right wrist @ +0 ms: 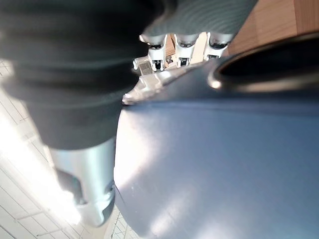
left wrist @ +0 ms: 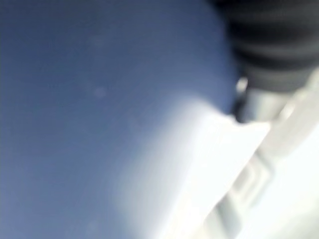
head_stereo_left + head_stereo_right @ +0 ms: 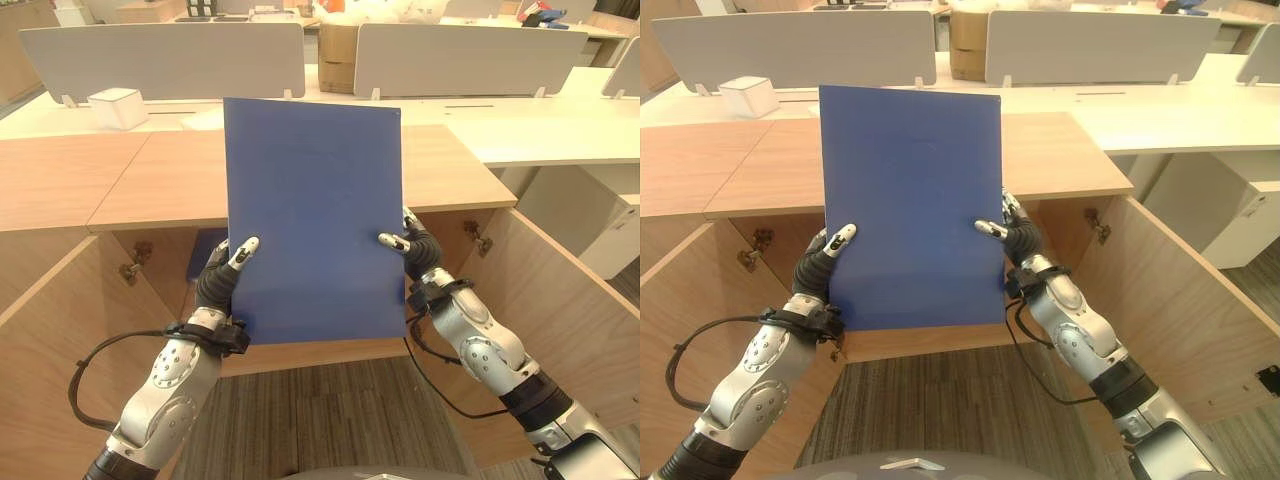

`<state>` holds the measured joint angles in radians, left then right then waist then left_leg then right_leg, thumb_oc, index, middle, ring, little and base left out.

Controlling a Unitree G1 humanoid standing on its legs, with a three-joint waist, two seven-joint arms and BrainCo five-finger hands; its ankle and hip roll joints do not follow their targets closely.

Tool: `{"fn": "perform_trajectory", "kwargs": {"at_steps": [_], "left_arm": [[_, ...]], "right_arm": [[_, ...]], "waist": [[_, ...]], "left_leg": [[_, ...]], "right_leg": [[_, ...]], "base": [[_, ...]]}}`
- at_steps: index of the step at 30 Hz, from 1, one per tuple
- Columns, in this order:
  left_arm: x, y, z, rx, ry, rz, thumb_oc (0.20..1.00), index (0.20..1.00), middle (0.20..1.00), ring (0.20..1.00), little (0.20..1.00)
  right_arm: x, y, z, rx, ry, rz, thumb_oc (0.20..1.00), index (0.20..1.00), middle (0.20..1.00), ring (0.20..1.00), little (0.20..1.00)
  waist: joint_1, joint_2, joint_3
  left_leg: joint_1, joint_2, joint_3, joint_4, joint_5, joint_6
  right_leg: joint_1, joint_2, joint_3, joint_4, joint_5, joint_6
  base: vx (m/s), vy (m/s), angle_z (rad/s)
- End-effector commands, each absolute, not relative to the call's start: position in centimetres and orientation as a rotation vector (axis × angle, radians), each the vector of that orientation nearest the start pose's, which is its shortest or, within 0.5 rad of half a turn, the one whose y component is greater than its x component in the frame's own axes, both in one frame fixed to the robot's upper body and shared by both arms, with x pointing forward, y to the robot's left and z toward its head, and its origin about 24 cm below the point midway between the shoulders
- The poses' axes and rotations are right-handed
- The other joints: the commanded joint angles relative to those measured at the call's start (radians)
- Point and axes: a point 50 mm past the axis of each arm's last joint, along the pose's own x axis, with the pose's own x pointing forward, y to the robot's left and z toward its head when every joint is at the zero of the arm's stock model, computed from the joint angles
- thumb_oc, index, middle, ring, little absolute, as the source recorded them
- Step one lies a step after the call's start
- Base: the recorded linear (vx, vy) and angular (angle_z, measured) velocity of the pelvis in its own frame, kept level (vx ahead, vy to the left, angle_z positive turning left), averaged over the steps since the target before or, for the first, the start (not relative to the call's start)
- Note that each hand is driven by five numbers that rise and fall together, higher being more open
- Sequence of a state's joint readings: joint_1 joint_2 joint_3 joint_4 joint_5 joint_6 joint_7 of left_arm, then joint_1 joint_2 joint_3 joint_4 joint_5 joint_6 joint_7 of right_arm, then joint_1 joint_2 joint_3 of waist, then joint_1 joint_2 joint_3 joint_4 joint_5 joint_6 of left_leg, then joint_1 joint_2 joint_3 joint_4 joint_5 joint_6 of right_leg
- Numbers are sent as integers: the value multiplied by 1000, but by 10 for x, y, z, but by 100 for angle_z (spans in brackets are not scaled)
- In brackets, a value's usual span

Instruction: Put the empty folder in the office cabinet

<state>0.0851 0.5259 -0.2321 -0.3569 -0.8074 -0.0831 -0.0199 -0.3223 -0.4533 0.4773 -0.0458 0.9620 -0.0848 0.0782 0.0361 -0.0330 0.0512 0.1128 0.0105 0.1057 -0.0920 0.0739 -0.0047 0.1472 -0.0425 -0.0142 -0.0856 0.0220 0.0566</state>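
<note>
The blue folder [image 3: 314, 215] is held upright in the air, its flat face toward the head camera, in front of the open office cabinet [image 3: 560, 330]. Its lower part hangs before the cabinet's opening and its upper part rises in front of the wooden worktop [image 3: 160, 175] that forms the cabinet's top.

The left hand [image 3: 222, 275] grips the folder's lower left edge: its thumb [image 3: 243, 251] lies across the front face, pinching the cover, with the fingers hidden behind the sheet. In the left wrist view the blue cover [image 2: 89, 99] lies right against the hand. The right hand [image 3: 412, 252] is spread open at the lower right edge, its thumb [image 3: 392, 241] pressed on the front face; in the right wrist view its fingers [image 1: 179, 47] reach round the folder's edge [image 1: 224, 149].

Both cabinet doors stand swung open, the left door [image 3: 50, 350] and the right door [image 3: 575, 335] flanking the arms, with metal hinges [image 3: 133, 262] showing inside on the walls. Inside the cabinet, just left of the held folder, a patch of something blue [image 3: 205, 255] shows; what it is cannot be told.

Beyond the wooden worktop runs a white desk [image 3: 540, 135] with grey divider panels [image 3: 165, 58], and a small white box [image 3: 117, 107] sits at the left.
</note>
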Motion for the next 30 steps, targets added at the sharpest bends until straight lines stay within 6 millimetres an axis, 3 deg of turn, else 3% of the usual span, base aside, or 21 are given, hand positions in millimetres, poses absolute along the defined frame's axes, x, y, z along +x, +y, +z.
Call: {"fn": "perform_trajectory", "kwargs": {"at_steps": [1, 12, 18, 19, 20, 21, 24, 25, 26, 27, 28, 29, 30], "left_arm": [[229, 160, 133, -333, -310, -429, 200, 200, 200, 200, 200], [221, 138, 119, -385, -219, -532, 200, 200, 200, 200, 200], [222, 135, 112, -348, -206, -505, 200, 200, 200, 200, 200], [222, 137, 113, -326, -217, -493, 454, 454, 454, 454, 454], [222, 137, 113, -326, -217, -493, 454, 454, 454, 454, 454], [223, 146, 119, -207, -289, -420, 1000, 1000, 1000, 1000, 1000], [222, 159, 118, -54, -331, -340, 1000, 1000, 1000, 1000, 1000], [223, 171, 103, 61, -282, -274, 1000, 1000, 1000, 1000, 1000], [223, 171, 102, 61, -281, -274, 1000, 1000, 1000, 1000, 1000], [222, 176, 93, 132, -244, -261, 1000, 1000, 1000, 1000, 1000], [217, 195, 65, 262, -111, -233, 1000, 1000, 1000, 1000, 1000], [217, 195, 64, 261, -110, -233, 1000, 1000, 1000, 1000, 1000], [207, 216, 39, 407, 22, -213, 1000, 1000, 1000, 1000, 1000]], "right_arm": [[282, -90, 137, 475, -213, 687, 200, 200, 200, 200, 200], [282, -77, 129, 553, -177, 660, 200, 200, 200, 200, 200], [286, -82, 122, 583, -166, 573, 200, 200, 200, 200, 200], [287, -84, 121, 584, -164, 559, 200, 200, 200, 200, 200], [287, -84, 121, 584, -164, 559, 200, 200, 200, 200, 200], [289, -91, 116, 580, -163, 511, 200, 200, 200, 200, 200], [288, -104, 105, 569, -139, 455, 200, 200, 200, 200, 200], [281, -116, 88, 530, -81, 430, 200, 200, 200, 200, 200], [280, -116, 87, 530, -80, 430, 200, 200, 200, 200, 200], [276, -123, 78, 503, -43, 421, 200, 200, 200, 200, 200], [262, -137, 51, 419, 84, 430, 200, 200, 200, 200, 200], [262, -137, 50, 419, 85, 430, 200, 200, 200, 200, 200], [246, -147, 26, 337, 213, 469, 200, 200, 200, 200, 200]], "waist": [[1, -25, -37], [-4, -22, -35], [-6, -20, -33], [-6, -20, -33], [-6, -20, -33], [-1, -23, -32], [3, -26, -31], [6, -30, -28], [6, -30, -28], [8, -32, -27], [15, -36, -23], [15, -36, -24], [25, -39, -20]], "left_leg": [[23, 24, -7, 5, -125, -32], [23, 26, -11, 5, -128, -30], [22, 27, -13, 5, -128, -30], [22, 27, -13, 5, -128, -30], [22, 27, -13, 5, -128, -30], [21, 26, -15, 5, -128, -31], [21, 26, -15, 5, -129, -32], [20, 26, -17, 5, -128, -33], [20, 26, -17, 5, -128, -33], [19, 26, -19, 5, -128, -34], [15, 25, -25, 5, -124, -35], [15, 25, -25, 5, -125, -35], [12, 25, -31, 5, -121, -37]], "right_leg": [[0, -57, -28, 0, -22, 48], [1, -54, -28, -2, -24, 45], [1, -54, -31, -2, -23, 44], [1, -54, -31, -1, -23, 44], [1, -54, -31, -1, -23, 44], [1, -54, -30, -1, -24, 44], [1, -54, -32, -1, -25, 44], [1, -54, -35, -1, -25, 44], [1, -54, -36, -1, -26, 44], [1, -54, -38, -1, -26, 45], [1, -54, -47, -1, -26, 47], [2, -54, -48, -1, -26, 47], [2, -56, -59, -1, -28, 51]], "base": [[0, 0, 0], [0, 0, 0], [0, 0, 0], [0, 0, 0], [0, 0, 0], [0, 0, 0], [0, 0, 0], [0, 0, 0], [-16, -10, 5], [-20, -17, 6], [-19, -17, 8], [-29, -18, 14], [-18, -1, 18]]}}
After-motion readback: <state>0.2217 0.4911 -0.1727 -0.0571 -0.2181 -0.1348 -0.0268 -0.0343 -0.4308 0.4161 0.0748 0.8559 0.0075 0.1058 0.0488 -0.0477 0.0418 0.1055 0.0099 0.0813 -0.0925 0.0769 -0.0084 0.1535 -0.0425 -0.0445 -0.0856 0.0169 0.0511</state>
